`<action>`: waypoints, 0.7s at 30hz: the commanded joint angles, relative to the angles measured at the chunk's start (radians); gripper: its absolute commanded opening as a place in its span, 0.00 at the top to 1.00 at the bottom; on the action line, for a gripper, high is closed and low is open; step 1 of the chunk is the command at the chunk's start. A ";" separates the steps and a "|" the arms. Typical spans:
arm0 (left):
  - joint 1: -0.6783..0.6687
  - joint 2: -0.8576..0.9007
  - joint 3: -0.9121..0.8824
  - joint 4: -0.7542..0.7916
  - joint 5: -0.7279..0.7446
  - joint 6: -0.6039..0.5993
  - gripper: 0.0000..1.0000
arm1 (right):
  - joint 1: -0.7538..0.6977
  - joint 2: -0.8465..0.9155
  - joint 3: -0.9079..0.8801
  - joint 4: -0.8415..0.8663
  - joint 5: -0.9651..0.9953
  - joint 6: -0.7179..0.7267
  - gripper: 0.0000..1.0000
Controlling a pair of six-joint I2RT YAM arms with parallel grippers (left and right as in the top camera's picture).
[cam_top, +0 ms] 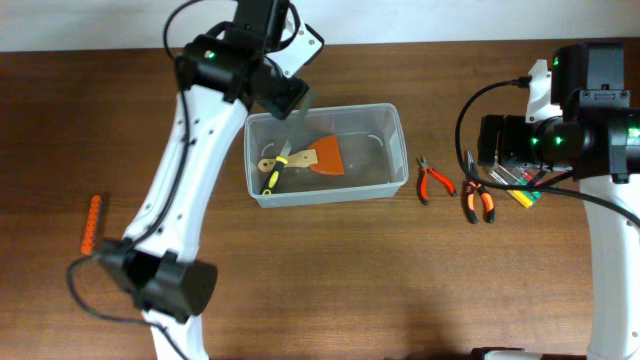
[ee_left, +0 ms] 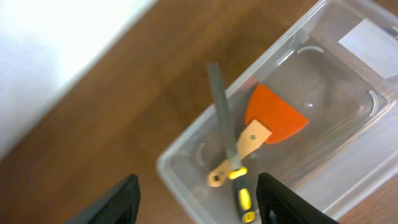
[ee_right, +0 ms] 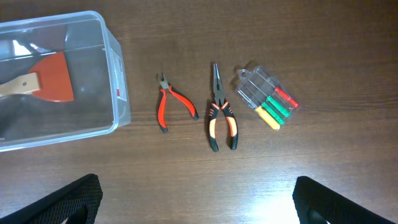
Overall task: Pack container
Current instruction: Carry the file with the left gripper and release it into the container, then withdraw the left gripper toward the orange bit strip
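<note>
The clear container [cam_top: 330, 196] sits mid-table. Inside it lie an orange scraper [cam_top: 322, 156] with a wooden handle and a file [cam_top: 272, 178] with a yellow-and-black handle. In the left wrist view the file [ee_left: 221, 118] slants with its grey blade across the container's rim [ee_left: 186, 144]. My left gripper [ee_left: 198, 204] hangs above the tub's back left corner, open, with nothing between its fingers. My right gripper [ee_right: 202, 204] stands wide open over bare table, high above and to the near side of the loose tools.
Right of the container lie red cutters [ee_right: 174, 102], orange-and-black long-nose pliers [ee_right: 221, 118] and a clear case of screwdrivers [ee_right: 267, 96]. An orange ridged stick [cam_top: 92, 222] lies at the far left. The left arm's base [cam_top: 165, 285] stands at the front.
</note>
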 commanded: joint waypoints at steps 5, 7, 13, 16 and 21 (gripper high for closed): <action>0.005 0.203 0.000 -0.017 0.017 -0.224 0.37 | -0.006 0.002 0.000 0.000 0.002 0.004 0.01; 0.005 0.229 0.000 -0.022 0.014 -0.249 0.37 | -0.006 0.002 0.000 0.001 0.002 0.004 0.01; 0.014 0.295 0.000 -0.019 0.015 -0.258 0.37 | -0.006 0.002 0.000 0.001 0.002 0.004 0.01; 0.013 0.325 0.000 -0.016 0.014 -0.279 0.37 | -0.006 0.002 0.000 0.001 0.002 0.004 0.01; 0.016 0.365 0.000 0.010 0.019 -0.317 0.37 | -0.006 0.002 0.000 0.001 0.002 0.004 0.01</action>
